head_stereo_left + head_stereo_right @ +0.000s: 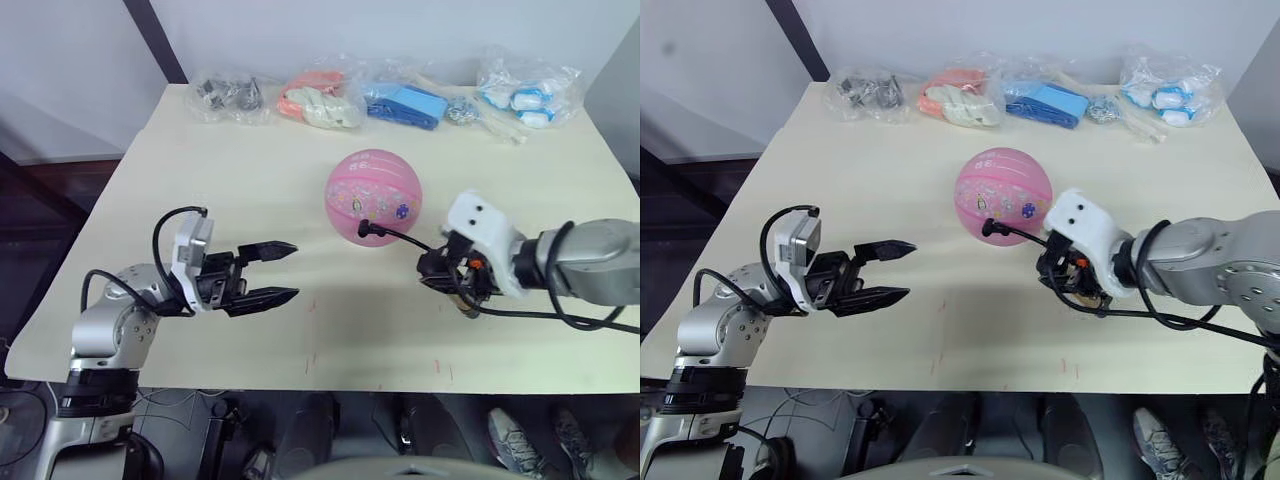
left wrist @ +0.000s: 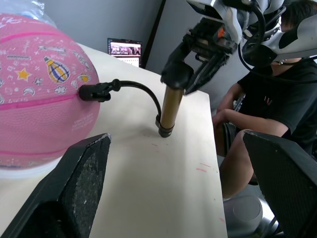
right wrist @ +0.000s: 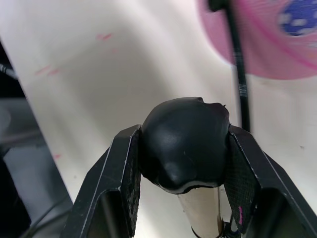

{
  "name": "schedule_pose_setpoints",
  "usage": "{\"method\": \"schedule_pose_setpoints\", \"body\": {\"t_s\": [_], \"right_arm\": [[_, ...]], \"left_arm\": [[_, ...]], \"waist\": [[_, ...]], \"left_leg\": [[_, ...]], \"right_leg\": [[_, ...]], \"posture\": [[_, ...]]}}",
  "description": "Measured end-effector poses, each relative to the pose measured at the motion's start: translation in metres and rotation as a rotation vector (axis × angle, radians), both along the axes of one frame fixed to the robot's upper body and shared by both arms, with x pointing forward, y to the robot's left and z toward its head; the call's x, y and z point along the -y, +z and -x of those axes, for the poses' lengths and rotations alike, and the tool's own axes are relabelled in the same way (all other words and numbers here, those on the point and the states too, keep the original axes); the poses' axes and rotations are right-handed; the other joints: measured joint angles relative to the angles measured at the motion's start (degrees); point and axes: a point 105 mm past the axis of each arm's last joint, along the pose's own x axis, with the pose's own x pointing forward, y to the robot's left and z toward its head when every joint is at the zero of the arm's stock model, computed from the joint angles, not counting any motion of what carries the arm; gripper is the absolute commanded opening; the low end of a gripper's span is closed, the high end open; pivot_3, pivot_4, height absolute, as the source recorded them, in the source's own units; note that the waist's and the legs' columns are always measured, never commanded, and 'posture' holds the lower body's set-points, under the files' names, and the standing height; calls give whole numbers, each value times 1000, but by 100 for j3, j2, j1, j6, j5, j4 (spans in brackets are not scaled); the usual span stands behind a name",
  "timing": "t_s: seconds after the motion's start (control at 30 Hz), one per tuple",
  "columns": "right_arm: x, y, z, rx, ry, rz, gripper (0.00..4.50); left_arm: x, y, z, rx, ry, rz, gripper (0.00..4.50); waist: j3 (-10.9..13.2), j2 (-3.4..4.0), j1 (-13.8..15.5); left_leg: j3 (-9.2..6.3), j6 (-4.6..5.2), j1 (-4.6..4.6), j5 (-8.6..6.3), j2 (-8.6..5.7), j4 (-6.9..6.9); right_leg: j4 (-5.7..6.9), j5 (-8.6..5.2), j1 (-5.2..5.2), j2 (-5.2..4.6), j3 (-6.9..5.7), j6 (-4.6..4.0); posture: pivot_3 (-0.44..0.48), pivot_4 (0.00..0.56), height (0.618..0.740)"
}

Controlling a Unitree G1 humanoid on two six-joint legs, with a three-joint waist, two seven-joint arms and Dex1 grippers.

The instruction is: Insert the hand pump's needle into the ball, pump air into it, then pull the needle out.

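Note:
The round pink ball [image 1: 374, 196] sits mid-table. The needle's black fitting [image 1: 365, 229] presses against the ball's near side, and the pin itself is hidden. A thin black hose [image 2: 143, 89] arcs from the fitting to the hand pump [image 2: 171, 111], whose brass cylinder stands upright with its lower end on the table. My right gripper [image 1: 440, 268] is shut on the pump's black top end [image 3: 183, 141], to the right of the ball. My left gripper [image 1: 275, 270] is open and holds nothing, left of the ball and nearer the front, pointing toward the pump.
Several clear bags line the table's [image 1: 250, 180] far edge: dark parts [image 1: 228, 95], pink-white items [image 1: 320, 98], blue items [image 1: 405, 103], blue-white items [image 1: 525, 95]. A black cable [image 1: 560, 318] trails right of the pump. A seated person [image 2: 267, 99] is beyond the table's front edge, toward the right.

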Motion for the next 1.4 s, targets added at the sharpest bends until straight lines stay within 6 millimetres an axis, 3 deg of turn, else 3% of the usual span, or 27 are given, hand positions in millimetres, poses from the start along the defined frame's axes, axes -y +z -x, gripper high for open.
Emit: {"method": "schedule_pose_setpoints", "body": {"t_s": [0.17,0.4,0.43,0.7,0.77,0.83,0.87,1.0,1.13,1.17,1.4], "right_arm": [[-22,-18,-2,0,63,85,1723],[-38,-36,-5,-34,101,151,1723],[-44,-52,-8,-74,96,187,1723],[-53,-89,-12,-147,106,238,1723],[-52,-94,-13,-159,108,235,2734],[-49,-107,-11,-198,103,242,3346],[-48,-112,-10,-212,101,240,4198],[-46,-107,-14,-201,102,215,4433],[-52,-73,-12,-165,119,35,4433],[-52,-53,-6,-139,141,-59,4433],[-31,-20,10,-7,157,-196,4433]], "left_arm": [[-4,-5,0,5,12,-6,4500],[-6,-8,0,12,16,-20,4500],[-7,-10,-1,14,27,-33,4500],[-8,-12,-3,16,49,-51,4500],[-8,-12,-3,16,51,-52,4500],[-8,-12,-3,16,51,-55,4500],[-8,-12,-3,16,52,-56,4500],[-7,-12,-4,20,51,-61,4500],[-6,-11,-5,24,50,-65,4500],[-6,-11,-5,26,50,-67,4500],[-5,-8,-8,38,49,-66,4500]], "waist": [[-2,-2,-42],[-8,-12,-54],[-16,-21,-63],[-17,-22,-79],[-17,-22,-82],[-16,-21,-87],[-16,-20,-107],[-16,-20,-143],[-16,-20,-125],[-16,-20,-115],[-15,-20,-99]], "left_leg": [[-6,-1,0,0,-2,9],[-11,-1,1,0,-5,16],[-14,0,7,1,-9,18],[-17,0,6,1,-10,19],[-17,0,6,1,-10,20],[-16,-1,6,1,-10,19],[-16,-1,6,1,-11,20],[-10,0,8,1,-10,26],[-13,0,12,2,-8,31],[-13,1,12,1,-8,36],[-7,19,12,-9,-12,66]], "right_leg": [[1,3,2,-3,-1,2],[3,7,4,-5,1,7],[5,8,7,-7,2,9],[8,8,6,-8,3,9],[9,8,5,-8,3,9],[10,8,4,-7,2,8],[17,8,-1,-8,8,8],[46,8,-16,-5,25,8],[70,8,-20,-2,25,6],[73,8,-19,-2,25,6],[88,9,-12,-1,26,7]], "posture": [[0,150,740],[0,150,740],[0,150,740],[0,150,740],[0,150,740],[0,150,740],[0,150,740],[0,150,740],[0,150,740],[0,150,740],[0,150,740]]}}
